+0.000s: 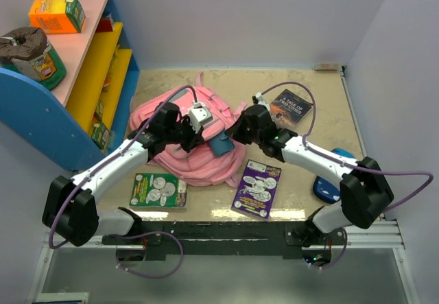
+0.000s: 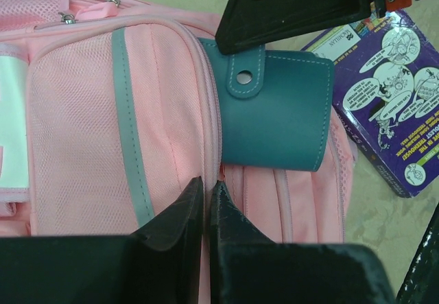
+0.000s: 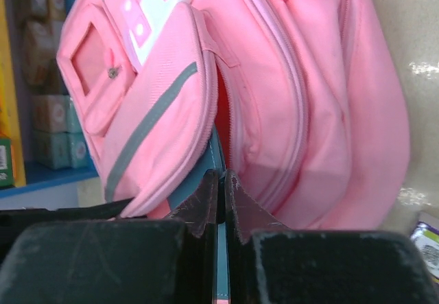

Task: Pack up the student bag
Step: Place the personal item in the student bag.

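Observation:
The pink student bag [image 1: 180, 154] lies left of the table's middle, with its front pocket gaping. It fills the left wrist view [image 2: 82, 112] and the right wrist view [image 3: 302, 98]. My left gripper [image 1: 191, 128] [image 2: 206, 184] is shut on the pink zip edge of the pocket and holds it up. My right gripper [image 1: 232, 131] [image 3: 221, 177] is shut on a teal snap wallet [image 1: 221, 144] [image 2: 281, 112]. The wallet's left end is tucked into the pocket opening. In the right wrist view only its thin edge [image 3: 212, 154] shows, between the pocket flap and the bag's body.
A green booklet [image 1: 159, 189] and a purple comic book [image 1: 257, 187] lie near the front. A dark paperback [image 1: 290, 107] lies behind the right arm. A small blue pouch [image 1: 330, 177] sits at the right. A blue and yellow shelf [image 1: 82, 77] stands at the left.

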`<state>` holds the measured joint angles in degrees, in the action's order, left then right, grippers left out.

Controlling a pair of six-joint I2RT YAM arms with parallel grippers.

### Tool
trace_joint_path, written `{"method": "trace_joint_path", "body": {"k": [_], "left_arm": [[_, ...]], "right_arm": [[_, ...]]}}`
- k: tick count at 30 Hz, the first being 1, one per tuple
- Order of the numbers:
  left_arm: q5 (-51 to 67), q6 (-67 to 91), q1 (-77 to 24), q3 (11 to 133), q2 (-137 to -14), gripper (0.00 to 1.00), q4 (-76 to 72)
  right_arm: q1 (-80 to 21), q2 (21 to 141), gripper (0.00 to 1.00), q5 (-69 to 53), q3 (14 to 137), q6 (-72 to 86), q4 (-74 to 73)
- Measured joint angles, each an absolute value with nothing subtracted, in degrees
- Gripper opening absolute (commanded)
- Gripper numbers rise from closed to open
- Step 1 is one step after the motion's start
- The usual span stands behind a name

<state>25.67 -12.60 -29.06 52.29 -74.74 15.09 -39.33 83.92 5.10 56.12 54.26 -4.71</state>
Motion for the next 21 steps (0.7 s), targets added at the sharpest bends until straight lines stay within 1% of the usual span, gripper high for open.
{"method": "trace_joint_path", "body": {"k": [11,21], "left_arm": [[28.8,-11.33,-28.82,53.36,-74.35,0.0,14.85],[29.87,-10.9,-28.62,53.36,-73.8,0.0,14.26]], "right_arm": [[-45.36,84.84,0.0,15.42,55.4,62.72,0.67],[-47.22,86.02,0.0,19.92,53.76,66.63,6.11]]}}
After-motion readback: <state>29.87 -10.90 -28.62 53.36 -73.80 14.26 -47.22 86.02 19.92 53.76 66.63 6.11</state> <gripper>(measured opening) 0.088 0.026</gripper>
